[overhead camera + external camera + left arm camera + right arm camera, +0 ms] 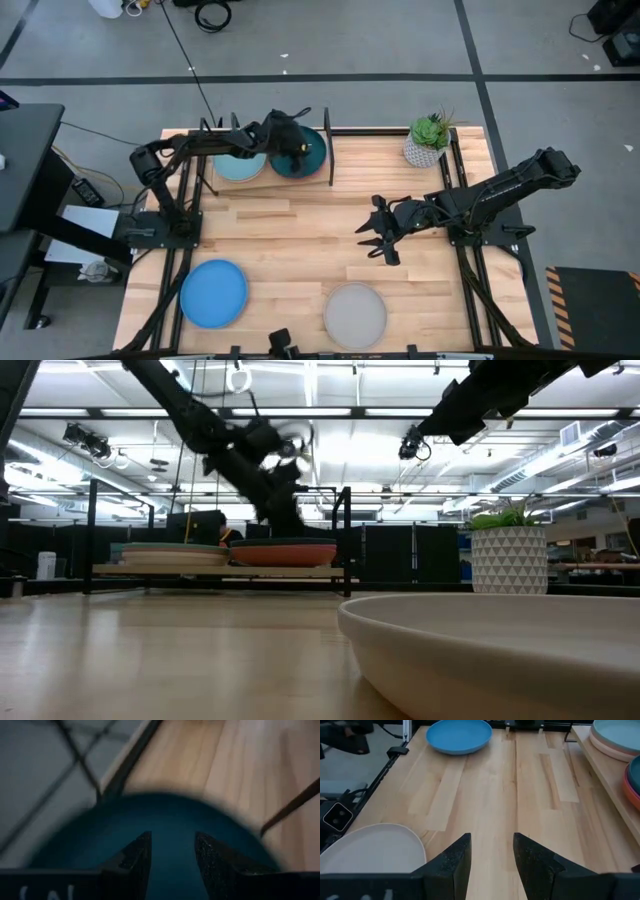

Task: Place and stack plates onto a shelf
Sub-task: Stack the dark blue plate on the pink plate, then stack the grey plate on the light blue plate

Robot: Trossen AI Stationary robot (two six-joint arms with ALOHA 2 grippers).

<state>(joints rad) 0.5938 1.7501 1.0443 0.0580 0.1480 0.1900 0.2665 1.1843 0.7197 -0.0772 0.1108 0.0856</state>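
Left claw (290,143) grips the dark teal plate (310,160) on the shelf (330,150); right claw (375,240) open, empty, nearer the worktop's (290,230) middle.

Table (300,240) bears shelf (330,150), blue plate (213,293), grey plate (354,314), plant pot (425,148)

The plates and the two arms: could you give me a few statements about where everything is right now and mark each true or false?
1. The dark teal plate lies on the shelf, in the left gripper. True.
2. The blue plate is already on the shelf. False: it lies on the table, near the front edge.
3. The right gripper holds the grey plate. False: it hovers open over bare table, holding nothing.
4. A pale blue plate tops the stack beside the dark teal one. True.
5. The potted plant stands between the two stacks. False: it stands at the shelf's other end, apart from them.
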